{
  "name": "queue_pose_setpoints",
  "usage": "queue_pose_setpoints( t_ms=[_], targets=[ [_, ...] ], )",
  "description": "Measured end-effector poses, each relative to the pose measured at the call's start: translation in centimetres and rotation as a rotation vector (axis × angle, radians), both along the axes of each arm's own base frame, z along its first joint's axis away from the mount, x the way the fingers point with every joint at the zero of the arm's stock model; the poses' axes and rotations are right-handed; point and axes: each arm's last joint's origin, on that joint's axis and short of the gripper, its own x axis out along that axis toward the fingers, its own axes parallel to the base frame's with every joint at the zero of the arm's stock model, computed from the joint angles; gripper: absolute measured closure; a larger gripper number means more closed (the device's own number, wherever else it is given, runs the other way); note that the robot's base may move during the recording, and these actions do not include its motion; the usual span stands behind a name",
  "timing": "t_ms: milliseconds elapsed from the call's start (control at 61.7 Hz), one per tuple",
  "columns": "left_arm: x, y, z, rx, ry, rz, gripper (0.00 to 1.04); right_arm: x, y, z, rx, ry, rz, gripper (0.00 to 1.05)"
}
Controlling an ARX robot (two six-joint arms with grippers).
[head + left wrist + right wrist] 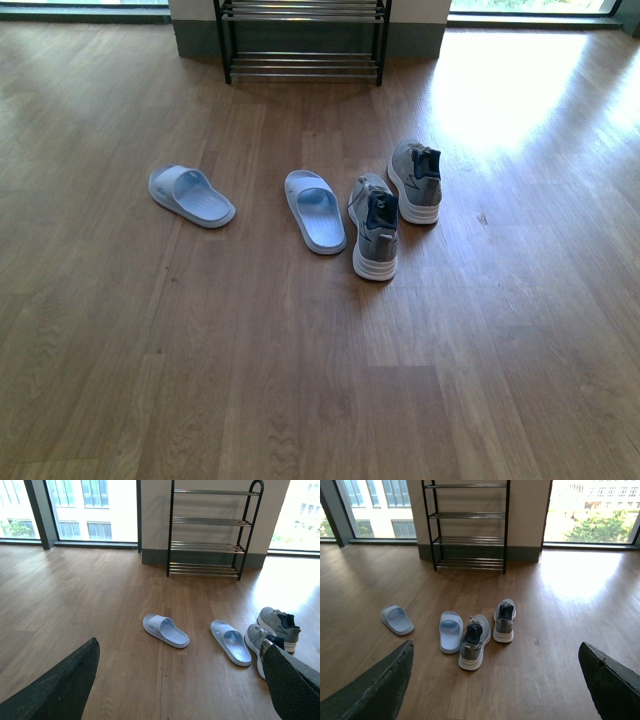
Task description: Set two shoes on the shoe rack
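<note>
Grey sneakers point(376, 235) and pale blue slides point(314, 210) all lie on the wood floor point(300, 390), well apart from the rack point(303, 62), whose shelves hold nothing, so no shoe placed yet, two to go; my left hand point(179, 647) and right hand point(496, 645) both spread, empty.

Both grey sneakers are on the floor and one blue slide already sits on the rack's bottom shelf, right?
No. Both grey sneakers are on the floor, but so are both blue slides; the rack holds no shoe, as the right wrist view shows.
</note>
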Motion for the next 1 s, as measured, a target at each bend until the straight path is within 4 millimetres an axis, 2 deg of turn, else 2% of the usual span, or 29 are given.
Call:
queue_pose_setpoints(
  t_ms=[1005],
  targets=[
    [0.00, 0.00, 0.00, 0.000, 0.000, 0.000, 0.09, 0.00, 0.00, 0.00, 0.000, 0.000, 0.000, 0.09]
  ],
)
